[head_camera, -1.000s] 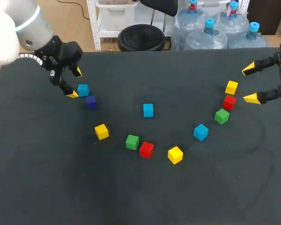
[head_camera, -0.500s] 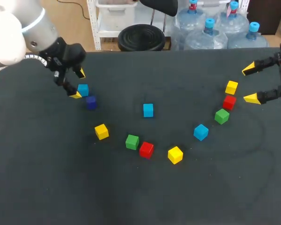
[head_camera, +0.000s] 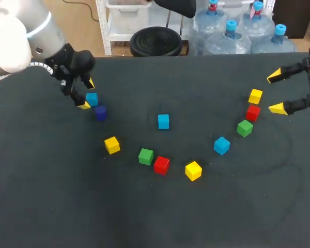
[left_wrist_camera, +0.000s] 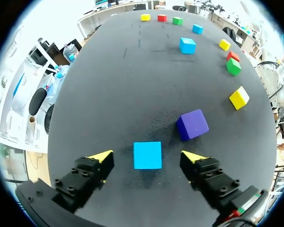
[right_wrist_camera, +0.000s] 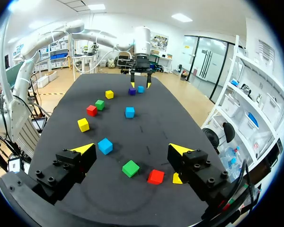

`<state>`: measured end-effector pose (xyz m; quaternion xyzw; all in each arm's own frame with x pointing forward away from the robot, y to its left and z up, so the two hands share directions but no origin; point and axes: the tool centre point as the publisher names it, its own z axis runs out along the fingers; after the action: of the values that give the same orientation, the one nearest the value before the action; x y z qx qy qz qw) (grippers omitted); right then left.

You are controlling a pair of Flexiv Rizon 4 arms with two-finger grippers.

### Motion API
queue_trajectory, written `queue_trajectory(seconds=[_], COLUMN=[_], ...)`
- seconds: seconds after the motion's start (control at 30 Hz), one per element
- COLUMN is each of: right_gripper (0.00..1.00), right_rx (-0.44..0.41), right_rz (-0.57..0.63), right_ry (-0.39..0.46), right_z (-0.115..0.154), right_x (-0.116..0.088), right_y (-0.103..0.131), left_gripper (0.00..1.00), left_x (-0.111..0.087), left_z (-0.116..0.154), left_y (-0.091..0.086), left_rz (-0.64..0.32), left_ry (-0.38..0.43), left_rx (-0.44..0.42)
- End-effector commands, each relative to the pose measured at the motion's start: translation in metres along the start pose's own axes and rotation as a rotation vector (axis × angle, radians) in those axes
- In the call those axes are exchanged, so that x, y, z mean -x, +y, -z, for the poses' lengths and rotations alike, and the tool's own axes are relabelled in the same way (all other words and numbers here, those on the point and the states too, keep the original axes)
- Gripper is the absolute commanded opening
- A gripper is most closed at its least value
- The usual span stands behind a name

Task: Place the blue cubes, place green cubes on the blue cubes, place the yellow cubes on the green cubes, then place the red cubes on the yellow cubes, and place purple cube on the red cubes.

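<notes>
Left gripper (head_camera: 86,93): I see it open wide, low over the far left part of the table (head_camera: 196,82). It holds nothing.
Left blue cube (left_wrist_camera: 147,155): it sits on the table between my left gripper's two fingers. There is a gap on each side, so no finger touches it.
Purple cube (left_wrist_camera: 192,124): it sits on the table just beside the left blue cube, a bit ahead of one finger. It touches neither the finger nor the cube.
Right gripper (head_camera: 275,92): I see it open wide at the far right side of the table. It holds nothing.
Cubes near my right gripper: the right yellow cube (head_camera: 255,96), right red cube (head_camera: 253,112) and right green cube (head_camera: 244,127) sit in a short line. The yellow and red ones are very close, and I cannot tell if they touch.
Middle blue cube (head_camera: 163,121): it sits alone near the middle of the table.
Right blue cube (head_camera: 221,145): it sits near the right green cube, apart from it.
Front cubes: the left yellow cube (head_camera: 112,145) is alone. The front green cube (head_camera: 145,156) and front red cube (head_camera: 161,165) are just beside each other. The front yellow cube (head_camera: 193,170) is near the red one.
How the cubes lie: each cube I see rests right on the table.
</notes>
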<state>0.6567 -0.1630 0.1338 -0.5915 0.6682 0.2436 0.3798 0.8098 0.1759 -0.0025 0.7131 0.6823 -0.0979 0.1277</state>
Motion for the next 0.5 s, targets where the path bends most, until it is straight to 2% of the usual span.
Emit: queue_trajectory(seconds=[0.03, 0.13, 0.17, 0.43, 0.5], right_gripper=[1.00, 1.00, 1.00, 1.00, 1.00], right_rx=[0.000, 0.000, 0.000, 0.000, 0.000], right_rz=[0.001, 0.001, 0.001, 0.001, 0.001], right_ry=[-0.002, -0.002, -0.002, -0.002, -0.002], right_z=[-0.0009, -0.0009, -0.0009, -0.0009, -0.0009], right_x=[-0.0004, -0.0004, -0.0004, -0.0004, -0.0004], right_y=[-0.0006, -0.0006, -0.0006, -0.0006, -0.0006], left_gripper=[0.69, 0.63, 0.58, 0.45, 0.35], left_x=[0.0006, 0.0018, 0.0024, 0.0049, 0.0053], left_z=[-0.0026, -0.0050, -0.0059, -0.0089, -0.0090], left_y=[0.0055, 0.0058, 0.0060, 0.0077, 0.0079], left_rz=[-0.004, -0.005, -0.008, -0.018, -0.019], left_ry=[0.001, -0.002, -0.003, -0.005, -0.005], left_rx=[-0.013, -0.016, -0.018, -0.023, -0.022])
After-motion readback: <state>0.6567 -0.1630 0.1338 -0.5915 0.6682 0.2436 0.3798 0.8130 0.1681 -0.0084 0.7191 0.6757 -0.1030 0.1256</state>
